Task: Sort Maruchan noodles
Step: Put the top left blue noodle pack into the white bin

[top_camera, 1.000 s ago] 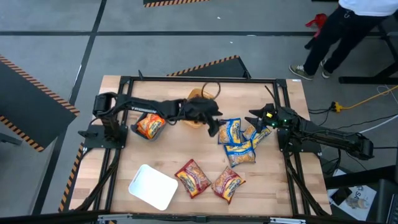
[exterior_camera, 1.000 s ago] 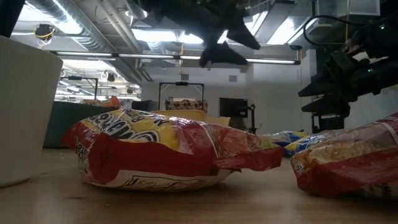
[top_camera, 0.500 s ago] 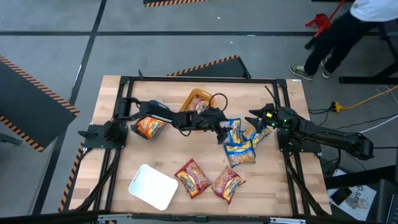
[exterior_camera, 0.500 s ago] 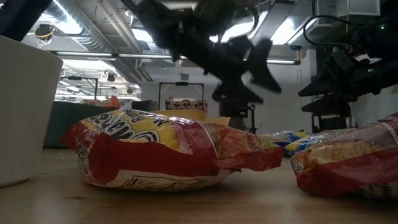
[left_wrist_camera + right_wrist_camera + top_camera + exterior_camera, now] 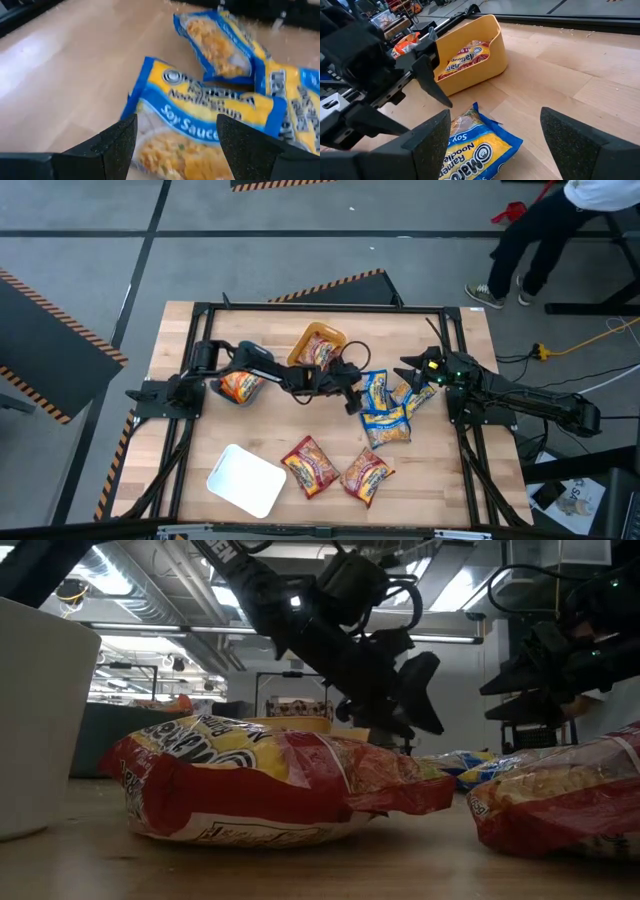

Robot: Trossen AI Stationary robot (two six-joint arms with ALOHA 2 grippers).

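Note:
Several blue-and-yellow noodle packets lie overlapping on the table's right half. My left gripper is open and hangs low at the pile's left edge. In the left wrist view its fingers stand either side of the nearest blue packet; I cannot tell whether they touch it. My right gripper waits open at the pile's far right, with a blue packet below it. One red packet lies in the orange tray. An orange-red packet lies by the left arm. Two red packets lie near the front edge.
A white tray sits at the near left. The orange tray stands just beyond the left gripper, toward the far edge. Bare wood shows between the pile and the near packets. A person stands on the floor beyond the far right corner.
My left gripper has come down from high over the table until it hangs low at the blue packets, shifting slightly toward the table's right. The left arm has drawn off the orange tray, which now shows with its red packet. The right arm has kept still.

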